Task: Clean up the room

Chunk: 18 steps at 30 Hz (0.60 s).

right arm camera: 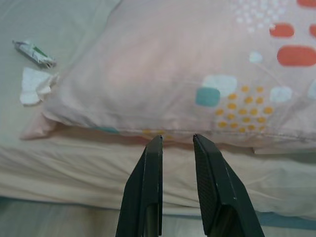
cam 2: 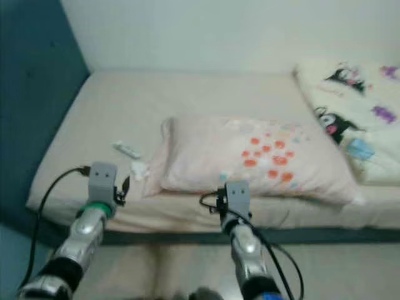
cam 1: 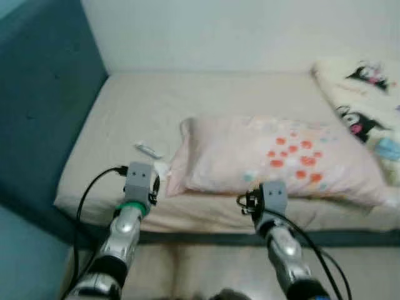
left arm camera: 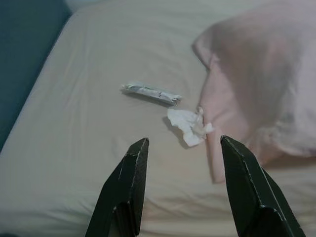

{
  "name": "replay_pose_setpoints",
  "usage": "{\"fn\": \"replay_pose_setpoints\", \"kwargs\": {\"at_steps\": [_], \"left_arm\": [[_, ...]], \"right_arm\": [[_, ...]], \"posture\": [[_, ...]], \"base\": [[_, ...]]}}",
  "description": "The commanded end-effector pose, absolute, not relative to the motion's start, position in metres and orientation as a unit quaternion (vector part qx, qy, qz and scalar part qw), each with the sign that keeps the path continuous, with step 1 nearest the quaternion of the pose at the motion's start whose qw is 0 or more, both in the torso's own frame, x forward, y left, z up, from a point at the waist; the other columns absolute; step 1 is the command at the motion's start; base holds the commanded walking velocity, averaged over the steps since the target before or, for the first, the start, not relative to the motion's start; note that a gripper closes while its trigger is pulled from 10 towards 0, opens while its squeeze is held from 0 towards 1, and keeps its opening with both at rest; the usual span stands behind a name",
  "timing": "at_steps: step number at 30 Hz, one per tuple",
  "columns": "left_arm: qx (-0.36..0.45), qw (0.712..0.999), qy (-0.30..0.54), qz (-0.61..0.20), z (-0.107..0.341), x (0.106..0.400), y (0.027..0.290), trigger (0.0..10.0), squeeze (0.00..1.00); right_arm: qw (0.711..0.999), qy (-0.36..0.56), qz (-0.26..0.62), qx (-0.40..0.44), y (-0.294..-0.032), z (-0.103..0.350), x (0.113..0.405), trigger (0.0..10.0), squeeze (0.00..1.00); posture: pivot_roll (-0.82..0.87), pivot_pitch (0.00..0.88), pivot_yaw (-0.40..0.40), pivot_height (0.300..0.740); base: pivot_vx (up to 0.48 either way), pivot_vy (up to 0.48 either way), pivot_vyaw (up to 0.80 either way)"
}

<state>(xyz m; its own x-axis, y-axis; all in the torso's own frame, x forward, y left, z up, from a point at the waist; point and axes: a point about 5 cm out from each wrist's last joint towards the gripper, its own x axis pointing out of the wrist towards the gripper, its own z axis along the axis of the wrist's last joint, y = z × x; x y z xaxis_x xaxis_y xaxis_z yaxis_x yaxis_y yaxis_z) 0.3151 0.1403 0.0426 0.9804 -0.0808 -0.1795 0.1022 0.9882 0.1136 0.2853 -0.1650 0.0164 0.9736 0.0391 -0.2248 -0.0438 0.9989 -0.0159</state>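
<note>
A crumpled white tissue (left arm camera: 189, 126) lies on the beige bed sheet (cam 1: 144, 103), right beside the corner of a pink pillow (cam 1: 275, 156) with orange dots. A small white and green wrapper (left arm camera: 150, 93) lies a little farther back on the sheet. My left gripper (left arm camera: 183, 143) hovers open over the bed's front edge, just short of the tissue and holding nothing. My right gripper (right arm camera: 177, 139) is at the front edge before the pillow, open by a narrow gap and empty.
A cream blanket with cartoon figures (cam 1: 365, 106) lies at the bed's right end. A dark blue headboard or wall (cam 1: 44, 106) bounds the bed on the left, a white wall behind. Pale floor (cam 1: 206, 269) runs below the mattress edge.
</note>
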Motion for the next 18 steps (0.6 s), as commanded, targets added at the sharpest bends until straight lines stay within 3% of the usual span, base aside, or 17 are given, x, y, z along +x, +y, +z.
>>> {"fn": "replay_pose_setpoints", "kwargs": {"at_steps": [1, 11, 18], "left_arm": [[0.068, 0.992, 0.097, -0.048, 0.04, 0.3144, 0.1431, 10.0, 0.0], [0.073, 0.991, 0.097, -0.056, 0.0409, 0.3159, 0.1425, 10.0, 0.0], [0.08, 0.989, 0.098, -0.077, 0.0434, 0.3184, 0.1363, 10.0, 0.0]], "right_arm": [[0.993, 0.119, 0.016, -0.003, -0.1636, 0.0125, 0.2819, 10.0, 0.0], [0.993, 0.118, 0.008, 0.003, -0.1617, 0.0113, 0.2803, 10.0, 0.0], [0.993, 0.116, 0.0, 0.008, -0.1617, 0.0113, 0.2801, 10.0, 0.0]], "posture": [[0.05, 0.024, 0.073, 0.74], [0.05, 0.019, 0.09, 0.74], [0.05, 0.012, 0.109, 0.74]], "base": [[0.0, 0.48, 0.0], [0.0, 0.478, 0.0], [0.0, -0.411, 0.0]]}}
